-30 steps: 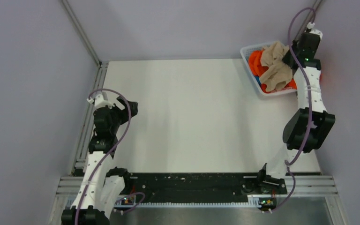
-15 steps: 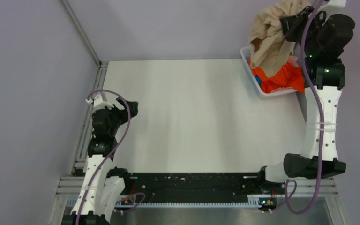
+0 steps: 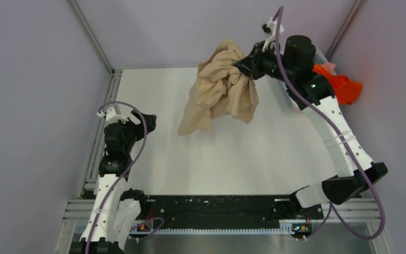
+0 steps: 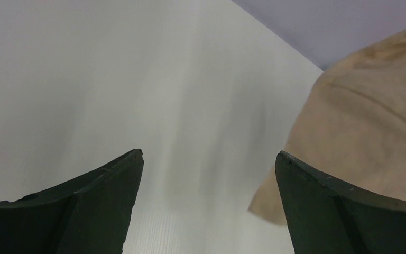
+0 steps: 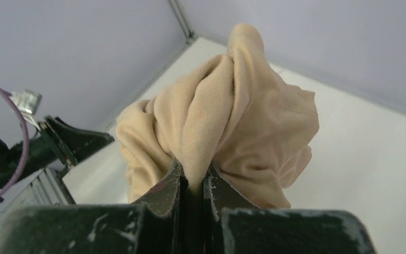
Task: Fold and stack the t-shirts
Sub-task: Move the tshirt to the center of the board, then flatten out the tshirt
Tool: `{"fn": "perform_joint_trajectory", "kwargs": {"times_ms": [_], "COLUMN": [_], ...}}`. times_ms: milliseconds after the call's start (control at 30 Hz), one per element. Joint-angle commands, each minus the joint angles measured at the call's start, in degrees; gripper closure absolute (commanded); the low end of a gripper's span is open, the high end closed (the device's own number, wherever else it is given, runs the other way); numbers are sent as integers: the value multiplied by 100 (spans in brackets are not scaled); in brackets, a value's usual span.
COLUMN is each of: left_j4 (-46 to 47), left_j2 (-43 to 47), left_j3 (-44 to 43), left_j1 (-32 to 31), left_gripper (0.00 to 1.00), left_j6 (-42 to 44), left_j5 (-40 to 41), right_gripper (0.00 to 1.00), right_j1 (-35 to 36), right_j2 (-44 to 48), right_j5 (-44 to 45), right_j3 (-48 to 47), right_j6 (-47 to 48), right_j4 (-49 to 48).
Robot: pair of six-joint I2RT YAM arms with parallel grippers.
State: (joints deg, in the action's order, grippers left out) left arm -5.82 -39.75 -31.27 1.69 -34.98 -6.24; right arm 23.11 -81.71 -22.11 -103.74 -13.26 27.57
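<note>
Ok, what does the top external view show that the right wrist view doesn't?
Only top external: the crumpled orange garment at the far right, behind the right arm. Only right wrist: the right gripper seen close, its fingers pinched shut on a fold of cloth. Both: the bunched beige cotton t-shirt, the white table and the left gripper, apart from the shirt.

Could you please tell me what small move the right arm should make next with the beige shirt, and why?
Probably lower it onto the table: the right gripper is shut on the bunched beige shirt, which hangs over bare tabletop and cannot be folded in the air, while the left gripper is open.
</note>
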Motion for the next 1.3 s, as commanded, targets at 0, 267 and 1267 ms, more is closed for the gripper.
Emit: {"fn": "perform_joint_trajectory", "kwargs": {"times_ms": [0,267,1267], "left_j4": [89,718,-2481], "left_j2": [-27,-244,-5973], "left_j3": [11,414,-2755], "left_j1": [19,23,-2432], "left_gripper": [1,1,5], "left_j6": [-528,-605,-354], "left_j5": [466,182,1720], "right_gripper": [100,57,1], "right_j1": [243,246,238], "right_j2": [114,-369,4669], "right_j5": [588,3075,4937], "right_j3": [979,3933,7486], "right_j6": [-281,-170,-1353], "right_j4": [-352,-1312,-1486]}}
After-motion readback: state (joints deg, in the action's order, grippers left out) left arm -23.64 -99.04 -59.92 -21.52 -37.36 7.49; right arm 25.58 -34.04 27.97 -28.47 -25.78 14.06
